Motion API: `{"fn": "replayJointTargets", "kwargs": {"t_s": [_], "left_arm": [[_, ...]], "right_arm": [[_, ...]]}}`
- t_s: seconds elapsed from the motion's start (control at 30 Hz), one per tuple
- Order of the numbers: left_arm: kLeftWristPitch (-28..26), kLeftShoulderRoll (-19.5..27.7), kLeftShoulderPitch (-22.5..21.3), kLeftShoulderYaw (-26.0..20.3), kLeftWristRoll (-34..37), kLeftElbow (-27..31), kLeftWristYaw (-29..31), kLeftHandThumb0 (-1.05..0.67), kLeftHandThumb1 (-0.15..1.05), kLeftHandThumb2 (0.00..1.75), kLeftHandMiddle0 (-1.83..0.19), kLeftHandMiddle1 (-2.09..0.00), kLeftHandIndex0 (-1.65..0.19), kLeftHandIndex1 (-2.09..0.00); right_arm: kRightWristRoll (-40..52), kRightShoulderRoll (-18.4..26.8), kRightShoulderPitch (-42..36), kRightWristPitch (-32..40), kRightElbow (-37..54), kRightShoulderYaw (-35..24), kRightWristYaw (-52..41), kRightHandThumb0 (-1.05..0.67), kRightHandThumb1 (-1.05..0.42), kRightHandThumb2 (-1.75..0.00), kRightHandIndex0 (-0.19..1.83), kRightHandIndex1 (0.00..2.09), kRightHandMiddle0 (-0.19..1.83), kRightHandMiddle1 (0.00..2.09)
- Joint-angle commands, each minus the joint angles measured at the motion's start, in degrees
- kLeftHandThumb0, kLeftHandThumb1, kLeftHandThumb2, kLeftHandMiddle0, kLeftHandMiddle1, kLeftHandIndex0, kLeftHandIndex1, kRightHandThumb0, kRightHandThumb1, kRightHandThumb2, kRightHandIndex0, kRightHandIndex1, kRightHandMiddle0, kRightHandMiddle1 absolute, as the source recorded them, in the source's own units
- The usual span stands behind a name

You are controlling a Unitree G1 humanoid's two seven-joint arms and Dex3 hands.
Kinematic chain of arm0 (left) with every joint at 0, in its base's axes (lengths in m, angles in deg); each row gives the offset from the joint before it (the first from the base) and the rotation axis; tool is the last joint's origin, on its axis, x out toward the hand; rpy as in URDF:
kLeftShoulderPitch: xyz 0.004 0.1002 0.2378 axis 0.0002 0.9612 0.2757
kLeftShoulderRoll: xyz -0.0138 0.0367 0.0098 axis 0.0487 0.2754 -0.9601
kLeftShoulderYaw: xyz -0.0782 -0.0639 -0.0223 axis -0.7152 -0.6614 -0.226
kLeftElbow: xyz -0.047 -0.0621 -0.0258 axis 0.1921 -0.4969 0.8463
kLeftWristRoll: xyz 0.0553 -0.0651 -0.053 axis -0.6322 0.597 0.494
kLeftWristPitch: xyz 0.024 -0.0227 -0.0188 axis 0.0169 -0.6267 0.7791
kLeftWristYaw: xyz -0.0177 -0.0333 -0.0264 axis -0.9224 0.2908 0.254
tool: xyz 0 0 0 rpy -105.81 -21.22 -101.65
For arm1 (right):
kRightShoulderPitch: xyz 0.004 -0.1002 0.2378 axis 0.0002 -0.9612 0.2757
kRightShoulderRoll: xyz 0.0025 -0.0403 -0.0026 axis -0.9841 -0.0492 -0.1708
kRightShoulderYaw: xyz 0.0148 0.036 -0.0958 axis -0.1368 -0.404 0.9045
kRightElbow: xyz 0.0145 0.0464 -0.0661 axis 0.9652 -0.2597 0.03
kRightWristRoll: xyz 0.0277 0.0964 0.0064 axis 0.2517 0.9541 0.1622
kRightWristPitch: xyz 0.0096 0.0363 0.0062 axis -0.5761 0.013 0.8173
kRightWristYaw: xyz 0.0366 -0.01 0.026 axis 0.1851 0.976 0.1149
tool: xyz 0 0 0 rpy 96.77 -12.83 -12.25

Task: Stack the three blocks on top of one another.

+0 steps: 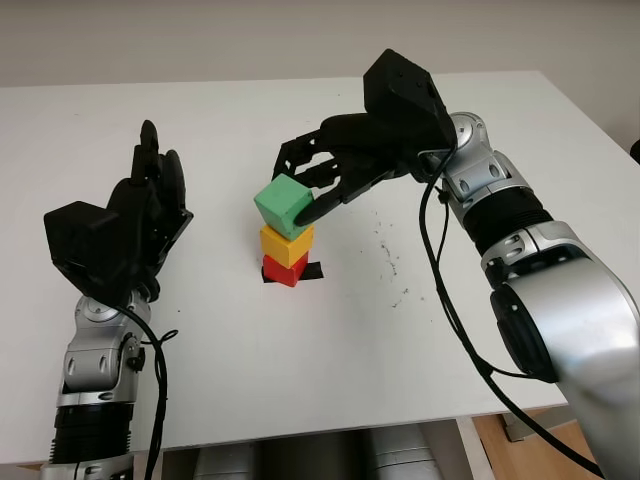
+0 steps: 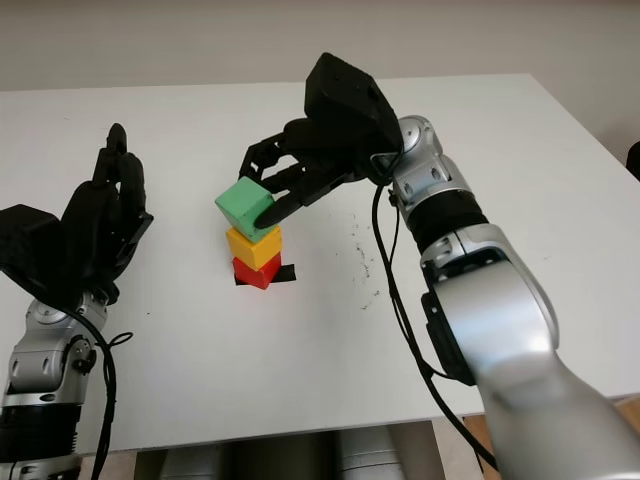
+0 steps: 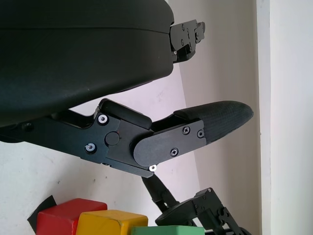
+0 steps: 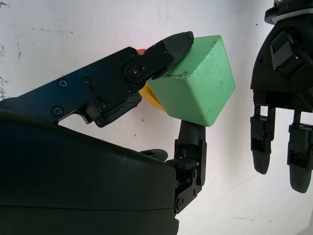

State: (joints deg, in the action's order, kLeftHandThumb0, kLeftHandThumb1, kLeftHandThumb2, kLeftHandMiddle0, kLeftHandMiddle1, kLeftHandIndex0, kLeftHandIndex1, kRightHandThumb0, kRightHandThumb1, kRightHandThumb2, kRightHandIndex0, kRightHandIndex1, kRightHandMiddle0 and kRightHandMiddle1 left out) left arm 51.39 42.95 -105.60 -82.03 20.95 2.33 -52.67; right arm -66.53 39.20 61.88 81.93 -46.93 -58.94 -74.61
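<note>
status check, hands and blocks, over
Right hand shut on green block, tilted atop yellow block on red block. Left hand open, left of stack. Nothing blocking.

A flat white rectangular table (image 1: 300,380) fills most of the view, its top marked by a scatter of small dark specks (image 1: 392,262) and one small black square patch (image 1: 312,271) near the middle. Behind its far edge runs a plain pale beige wall (image 1: 200,40). Wooden floor (image 1: 520,452) shows past the near right corner (brown, partly hidden).
</note>
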Motion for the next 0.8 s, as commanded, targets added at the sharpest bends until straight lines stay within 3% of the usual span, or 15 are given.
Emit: {"fn": "replayJointTargets", "kwargs": {"t_s": [0.0,0.57,0.77], "left_arm": [[0.2,0.3,-1.5,0.2,-0.4,0.3,-0.2,-0.82,1.05,0.74,0.19,0.0,0.19,0.0],[0.6,0.4,-1.6,0.6,-0.5,0.0,0.3,-0.82,1.05,0.73,0.19,0.0,0.19,0.0],[0.8,0.2,-1.9,0.8,-0.7,-0.5,0.0,-0.83,1.05,0.73,0.19,0.0,0.19,0.0]], "right_arm": [[0.3,-0.1,-0.2,0.1,-0.1,-0.6,0.1,-0.55,-0.9,-0.05,0.38,0.07,0.48,1.5],[-3.2,-0.1,-1.9,-4.5,0.0,1.4,6.2,-0.54,-0.9,-0.05,0.36,0.05,0.45,1.43],[-3.3,-0.1,-1.8,-5.4,-0.5,1.4,6.5,-0.54,-0.9,-0.05,0.3,0.03,0.34,1.34]]}}
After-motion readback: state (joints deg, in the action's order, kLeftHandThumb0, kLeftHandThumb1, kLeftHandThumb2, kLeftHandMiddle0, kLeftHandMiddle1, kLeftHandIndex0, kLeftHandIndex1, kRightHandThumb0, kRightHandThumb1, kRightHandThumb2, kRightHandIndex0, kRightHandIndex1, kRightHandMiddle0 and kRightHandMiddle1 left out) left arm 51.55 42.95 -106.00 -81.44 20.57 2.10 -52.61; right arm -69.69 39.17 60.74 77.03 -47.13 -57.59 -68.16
